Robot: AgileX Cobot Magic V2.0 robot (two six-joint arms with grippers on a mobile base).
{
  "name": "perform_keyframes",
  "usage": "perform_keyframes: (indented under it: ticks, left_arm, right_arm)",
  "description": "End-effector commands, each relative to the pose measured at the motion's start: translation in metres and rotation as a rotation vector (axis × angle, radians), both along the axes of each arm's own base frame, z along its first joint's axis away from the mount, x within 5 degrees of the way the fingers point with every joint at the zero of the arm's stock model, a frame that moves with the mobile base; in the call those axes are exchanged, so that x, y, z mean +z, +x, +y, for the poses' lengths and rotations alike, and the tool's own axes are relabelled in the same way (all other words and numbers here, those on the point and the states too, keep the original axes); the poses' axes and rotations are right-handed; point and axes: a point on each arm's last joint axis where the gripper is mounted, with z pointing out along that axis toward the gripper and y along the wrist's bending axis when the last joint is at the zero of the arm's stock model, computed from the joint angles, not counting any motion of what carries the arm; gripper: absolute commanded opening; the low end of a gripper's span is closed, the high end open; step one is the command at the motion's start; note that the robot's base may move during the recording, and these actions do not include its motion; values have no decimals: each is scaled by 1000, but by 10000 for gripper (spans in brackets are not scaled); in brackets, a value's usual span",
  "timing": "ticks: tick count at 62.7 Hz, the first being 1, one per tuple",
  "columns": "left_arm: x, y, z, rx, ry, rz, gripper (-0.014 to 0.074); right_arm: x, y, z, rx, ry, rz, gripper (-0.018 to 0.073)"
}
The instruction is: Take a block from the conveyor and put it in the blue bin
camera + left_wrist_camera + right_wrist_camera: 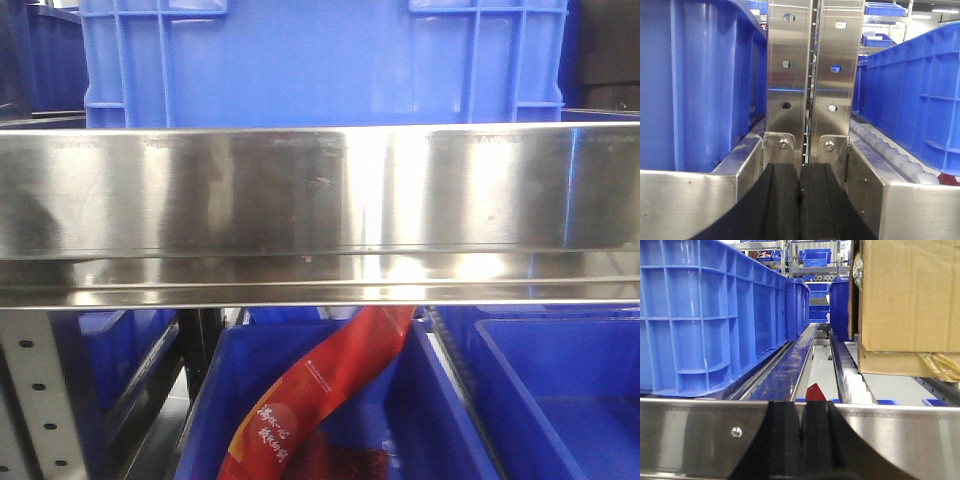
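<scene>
Black fingers (799, 200) of left claw pressed together, right claw (802, 437) likewise clenched, both empty. Steel rail (320, 190) at twelve o'clock; collision risk.

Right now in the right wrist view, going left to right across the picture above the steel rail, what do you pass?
Large blue crate → glossy blue rail channel → red pointed tip → row of white rollers → cardboard box. The right gripper sits shut at bottom centre.
</scene>
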Motion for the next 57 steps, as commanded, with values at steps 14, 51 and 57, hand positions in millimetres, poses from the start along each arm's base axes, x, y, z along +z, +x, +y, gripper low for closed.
perform_keyframes:
  ticks: [14,51,57]
  left_arm:
    - [2,-1,0,5,52,-20,-111]
    - [3,-1,0,5,54,-23,-111]
    - [3,-1,0,5,54,-23,-111]
  right_arm:
    - [1,0,0,-6,-3,-19,-167]
    - [1,0,0,-6,-3,-19,-167]
    - [1,0,0,-6,-3,-19,-167]
